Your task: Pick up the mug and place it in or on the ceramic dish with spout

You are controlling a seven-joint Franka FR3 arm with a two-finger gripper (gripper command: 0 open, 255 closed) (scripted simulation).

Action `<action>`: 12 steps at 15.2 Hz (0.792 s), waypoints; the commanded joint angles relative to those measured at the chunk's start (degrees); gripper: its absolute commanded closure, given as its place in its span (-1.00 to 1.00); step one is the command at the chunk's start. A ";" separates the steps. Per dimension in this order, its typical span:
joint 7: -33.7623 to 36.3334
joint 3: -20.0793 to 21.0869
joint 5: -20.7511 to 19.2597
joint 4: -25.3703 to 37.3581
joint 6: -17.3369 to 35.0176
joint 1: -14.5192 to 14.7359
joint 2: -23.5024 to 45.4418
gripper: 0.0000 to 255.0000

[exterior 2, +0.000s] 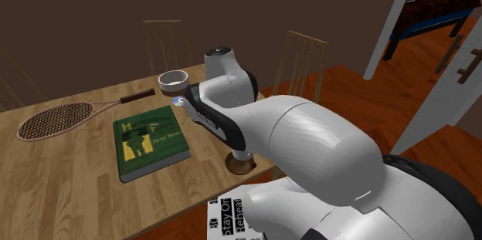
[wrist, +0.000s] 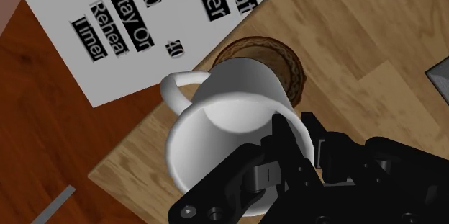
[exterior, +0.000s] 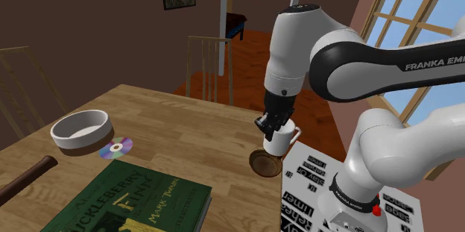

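Hand [exterior: 272, 127] clenched on white mug [exterior: 279, 142] rim, over brown disc [exterior: 266, 163] at table [exterior: 186, 145] edge. Arm [exterior: 417, 63] read "FRANKA"; book [exterior: 130, 201] "Huckleberry Finn, Mark Twain"; stand [exterior: 305, 193] "Stay On", "Timer".

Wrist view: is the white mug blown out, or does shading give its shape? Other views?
Wrist view: the white handled mug is not blown out; grey shading inside separates rim from wall, and the black tool clasping its rim contrasts. Shoulder view: the mug is evenly lit against the round brown coaster. Second exterior view: the white arm shows soft shading, no glare.
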 commanded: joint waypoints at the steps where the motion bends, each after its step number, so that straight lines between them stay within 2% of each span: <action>1: 0.29 0.53 0.43 -1.45 1.85 0.24 0.36 1.00; 8: 0.63 1.76 1.42 -5.92 8.00 0.62 2.09 1.00; 12: 0.63 1.76 1.42 -5.92 8.00 0.62 2.09 1.00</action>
